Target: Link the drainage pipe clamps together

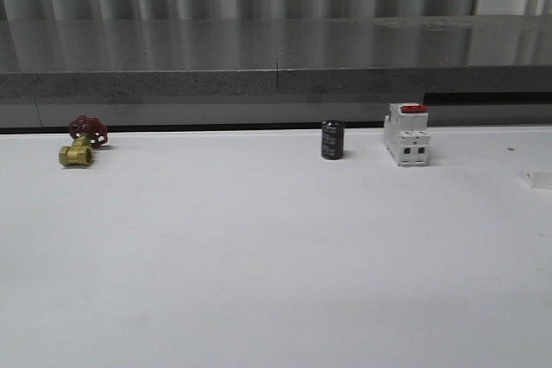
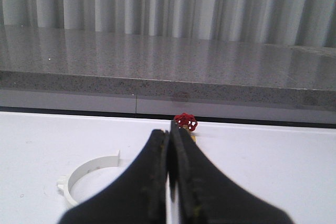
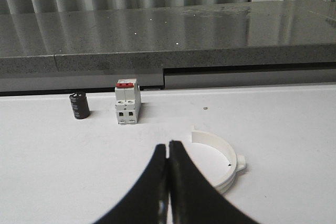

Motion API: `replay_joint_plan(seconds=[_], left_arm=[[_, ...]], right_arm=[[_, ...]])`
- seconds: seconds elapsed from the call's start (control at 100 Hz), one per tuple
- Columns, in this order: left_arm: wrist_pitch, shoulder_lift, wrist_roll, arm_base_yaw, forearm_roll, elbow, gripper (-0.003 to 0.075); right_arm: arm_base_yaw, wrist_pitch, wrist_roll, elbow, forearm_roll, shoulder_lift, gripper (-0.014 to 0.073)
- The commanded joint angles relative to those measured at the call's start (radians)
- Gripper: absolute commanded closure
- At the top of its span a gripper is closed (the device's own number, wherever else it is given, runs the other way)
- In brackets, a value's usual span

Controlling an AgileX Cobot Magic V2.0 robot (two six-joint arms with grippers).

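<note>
1. Clamp halves lie flat on the white bench (image 1: 259, 256), one near each end effector.
2. Left end effector (image 2: 169, 145) has its black fingers pressed together, empty; one white half-ring (image 2: 84, 177) lies just beside it, partly hidden behind the fingers.
3. Right end effector (image 3: 168, 153) is likewise closed on nothing, with the other half-ring (image 3: 223, 166) just beside it.
4. Farther out stand a brass valve (image 1: 82, 144) with a red handle, a black cylinder (image 1: 332, 140) and a white breaker (image 1: 406, 134).
</note>
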Motion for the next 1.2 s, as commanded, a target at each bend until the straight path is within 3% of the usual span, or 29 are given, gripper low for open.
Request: replay_joint_plan(seconds=[0.0,0.34,0.5,0.62,0.91,1.19], left_arm=[[-0.080,-0.032,-0.010,0.002,-0.008,0.047,0.0741],[-0.097,-0.032,-0.010,0.002,-0.006,0.037,0.0741],[-0.074,-0.009,-0.010,0.002,-0.008,-0.059,0.0741],[0.027,0.076,-0.010,0.002,-0.010,-0.195,0.0741],[0.462,0.462,-0.010,0.002,-0.010,-0.594,0.0741],[0.491,0.663,-0.010,0.002,-0.010,-0.685,0.0741]], right_arm=[[-0.003,-0.084,-0.005,-0.020,0.000,-0.017,0.0661],[-0.003,-0.084,-0.005,-0.020,0.000,-0.017,0.0661],[-0.003,-0.084,-0.005,-0.020,0.000,-0.017,0.0661],[-0.003,-0.084,-0.005,-0.020,0.000,-0.017,0.0661],[-0.003,-0.084,-0.005,-0.020,0.000,-0.017,0.0661],[-0.003,-0.084,-0.005,-0.020,0.000,-0.017,0.0661]])
